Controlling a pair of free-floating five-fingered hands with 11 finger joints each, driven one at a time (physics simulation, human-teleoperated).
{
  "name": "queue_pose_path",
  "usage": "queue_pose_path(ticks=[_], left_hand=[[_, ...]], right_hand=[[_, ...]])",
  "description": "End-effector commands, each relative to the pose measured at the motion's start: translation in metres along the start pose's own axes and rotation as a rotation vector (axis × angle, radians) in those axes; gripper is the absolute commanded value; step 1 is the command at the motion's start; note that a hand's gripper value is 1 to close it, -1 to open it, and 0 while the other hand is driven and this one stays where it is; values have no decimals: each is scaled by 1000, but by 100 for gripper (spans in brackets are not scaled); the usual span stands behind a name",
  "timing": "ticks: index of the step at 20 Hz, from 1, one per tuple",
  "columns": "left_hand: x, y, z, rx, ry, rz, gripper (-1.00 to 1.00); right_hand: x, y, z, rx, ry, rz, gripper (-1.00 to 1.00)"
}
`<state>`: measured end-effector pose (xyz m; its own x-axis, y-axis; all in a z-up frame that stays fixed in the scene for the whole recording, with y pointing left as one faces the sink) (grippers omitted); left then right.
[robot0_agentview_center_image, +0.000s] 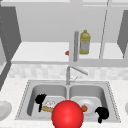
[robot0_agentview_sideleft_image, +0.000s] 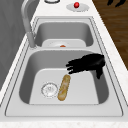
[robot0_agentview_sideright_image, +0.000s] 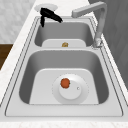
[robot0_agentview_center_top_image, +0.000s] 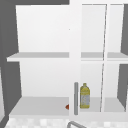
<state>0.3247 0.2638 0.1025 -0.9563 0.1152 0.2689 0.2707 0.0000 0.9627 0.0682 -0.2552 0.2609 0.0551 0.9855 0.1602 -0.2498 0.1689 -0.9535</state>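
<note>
My left hand (robot0_agentview_center_image: 40, 100) hangs over the left basin (robot0_agentview_sideleft_image: 37, 82), fingers stretched out loosely, holding nothing. From the left side its fingertips (robot0_agentview_sideleft_image: 70, 67) sit just above the top end of the baguette (robot0_agentview_sideleft_image: 64, 87); whether they touch it I can't tell.

One baguette, flat on the left basin floor, right beside the drain (robot0_agentview_sideleft_image: 49, 89). One drain visible.

My right hand (robot0_agentview_center_image: 102, 113) hovers at the front right corner of the sink, over the rim. Fingers point down, relaxed, nothing in them.

Counts:
- Basins: two, one faucet (robot0_agentview_center_image: 68, 75) between them.
- Right basin (robot0_agentview_sideright_image: 32, 82): one white plate (robot0_agentview_sideright_image: 72, 93), one small orange-red piece of food (robot0_agentview_sideright_image: 65, 83) on it.
- Counter: one plate (robot0_agentview_center_image: 3, 110) left of the sink; in the left side view one more plate (robot0_agentview_sideleft_image: 83, 8) beyond the sink's far end, with one small red item (robot0_agentview_sideleft_image: 76, 4) on it.
- One big red ball (robot0_agentview_center_image: 67, 114) in the front view foreground, covering part of the sink's front edge.
- Cabinet above: one yellow bottle (robot0_agentview_center_top_image: 84, 96) on the lower shelf (robot0_agentview_center_top_image: 40, 106), one small red thing (robot0_agentview_center_top_image: 67, 107) near it, partly hidden behind the door frame.
</note>
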Motion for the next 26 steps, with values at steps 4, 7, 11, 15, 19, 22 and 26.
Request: queue_pose_path(ticks=[4,7,11,15,19,22,26], left_hand=[[31,18,15,25,-1,-49,-100],[45,26,24,31,-11,-50,-100],[62,35,43,58,-14,-32,-100],[72,36,66,76,-19,-17,-100],[78,34,94,84,-31,-19,-100],[90,23,115,52,-24,-27,-100],[106,16,145,54,-24,6,-100]], right_hand=[[0,0,0,0,0,0,0],[0,0,0,0,0,0,0],[0,0,0,0,0,0,0],[0,0,0,0,0,0,0],[0,0,0,0,0,0,0],[0,0,0,0,0,0,0],[0,0,0,0,0,0,0]])
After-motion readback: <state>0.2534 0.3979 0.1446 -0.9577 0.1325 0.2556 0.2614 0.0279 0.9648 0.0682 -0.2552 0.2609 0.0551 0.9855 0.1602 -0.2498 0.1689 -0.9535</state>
